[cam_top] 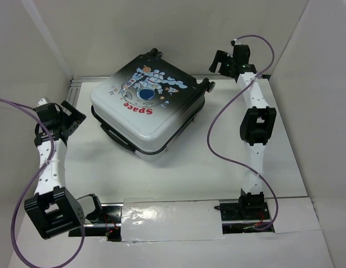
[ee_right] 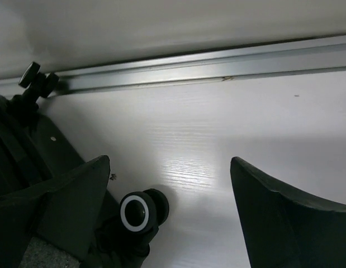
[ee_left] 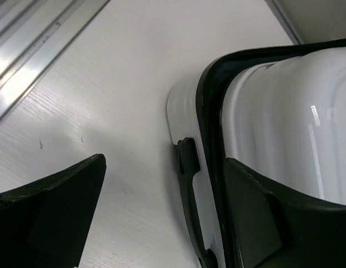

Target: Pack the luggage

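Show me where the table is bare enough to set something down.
Widest: bare white tabletop between the closed white-and-black hard-shell suitcase and the arm bases. Also a strip between suitcase and white right arm. Crowded: open left pincer beside the suitcase's left edge; open right pincer by its black wheel.

The white-and-black left robot arm (cam_top: pixel 48 162) rises from its base at seven o'clock and leans up to nine o'clock. Its black plastic left fingers (ee_left: pixel 50 206) stand wide apart, holding nothing. The white-and-black right robot arm (cam_top: pixel 255 139) reaches from five o'clock up to one o'clock. Its black plastic right fingers (ee_right: pixel 284 218) are spread wide too, holding nothing.
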